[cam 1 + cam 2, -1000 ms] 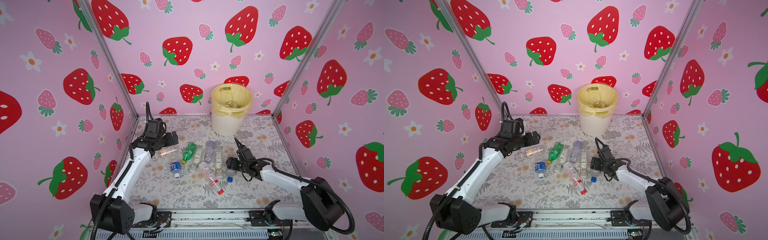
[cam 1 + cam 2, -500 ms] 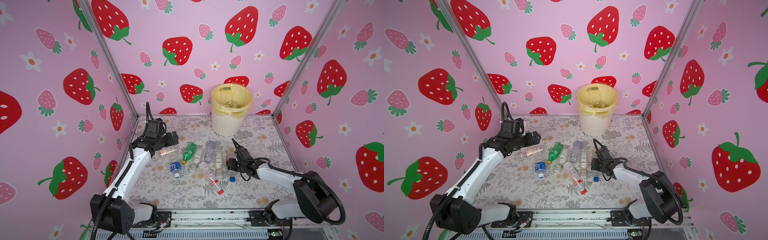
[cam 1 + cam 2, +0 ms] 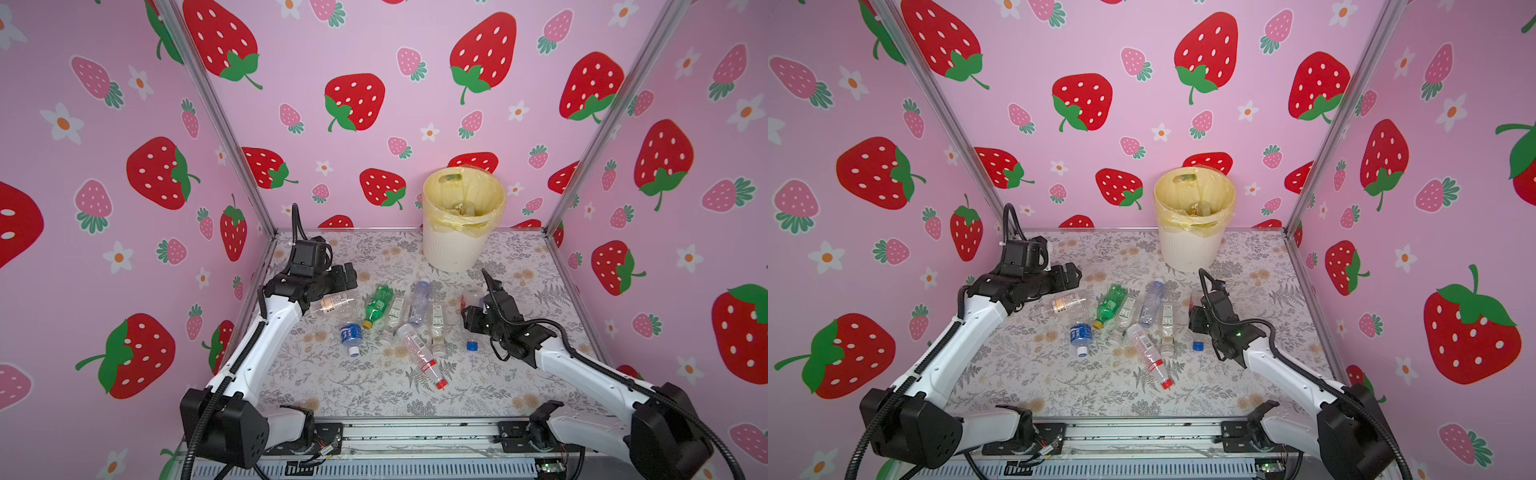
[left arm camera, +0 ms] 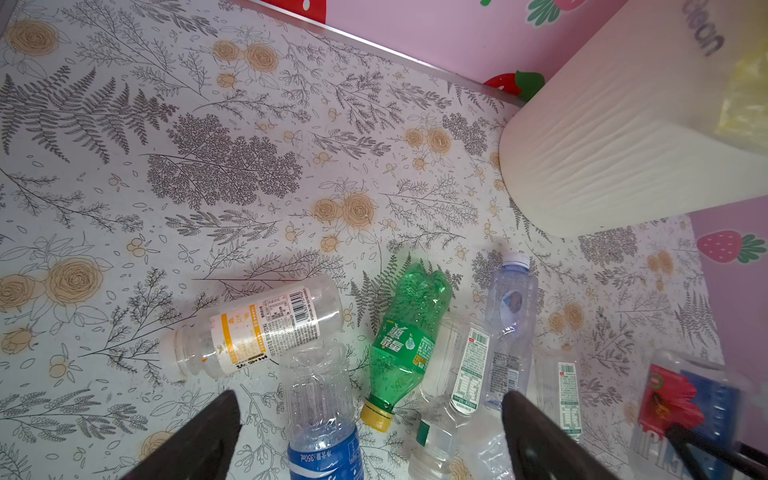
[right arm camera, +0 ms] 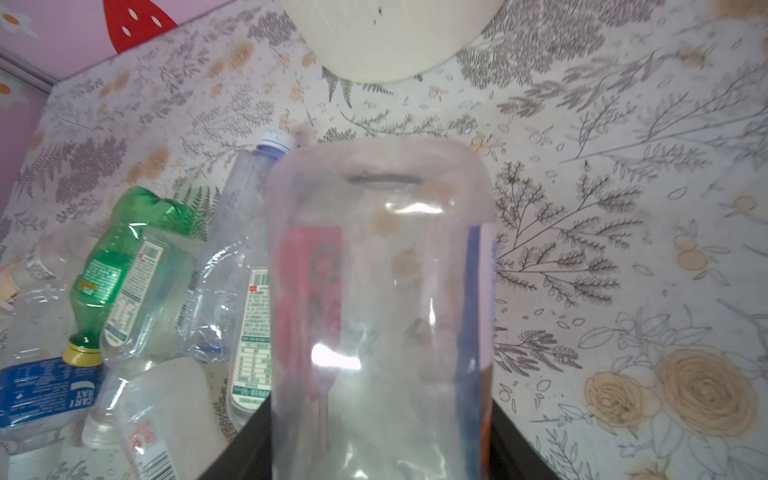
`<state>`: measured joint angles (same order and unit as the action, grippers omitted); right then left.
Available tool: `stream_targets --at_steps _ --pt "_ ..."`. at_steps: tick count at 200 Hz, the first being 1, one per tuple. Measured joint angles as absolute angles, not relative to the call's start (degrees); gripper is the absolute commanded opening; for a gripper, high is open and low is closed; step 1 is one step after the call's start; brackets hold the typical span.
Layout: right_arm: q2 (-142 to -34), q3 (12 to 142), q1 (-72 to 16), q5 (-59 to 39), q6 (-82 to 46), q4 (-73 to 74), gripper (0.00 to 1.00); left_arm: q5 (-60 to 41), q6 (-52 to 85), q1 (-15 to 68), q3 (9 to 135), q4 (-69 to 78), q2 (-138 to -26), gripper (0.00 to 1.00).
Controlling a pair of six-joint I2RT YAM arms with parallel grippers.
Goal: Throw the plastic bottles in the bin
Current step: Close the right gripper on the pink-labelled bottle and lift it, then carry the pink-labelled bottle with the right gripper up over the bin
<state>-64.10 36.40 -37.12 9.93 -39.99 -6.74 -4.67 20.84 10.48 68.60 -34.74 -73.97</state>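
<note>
Several plastic bottles lie in a heap mid-floor, among them a green bottle, a blue-labelled one and a red-capped one. My right gripper is shut on a clear bottle with a red and blue label, at the heap's right edge. Its base points toward the bin at the back wall. My left gripper hangs open over the heap's left side, holding nothing.
A clear bottle with an orange label lies under the left arm. The held bottle's blue cap shows below the right gripper. Pink strawberry walls close in the left, back and right sides.
The right gripper's jaws have closed on the clear red-and-blue-labelled bottle. The left arm has not moved.
</note>
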Motion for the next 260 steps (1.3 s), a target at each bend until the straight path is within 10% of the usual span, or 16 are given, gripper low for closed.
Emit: stream_targets --at_steps 78,260 --pt "-53.39 42.98 -37.15 17.8 -31.66 -5.65 0.59 -4.56 20.86 10.48 68.6 -34.74 -73.97 0.99" --pt "-73.73 72.73 -31.88 18.81 -23.79 -6.52 0.59 -4.8 21.08 9.82 68.6 -34.74 -74.04 0.99"
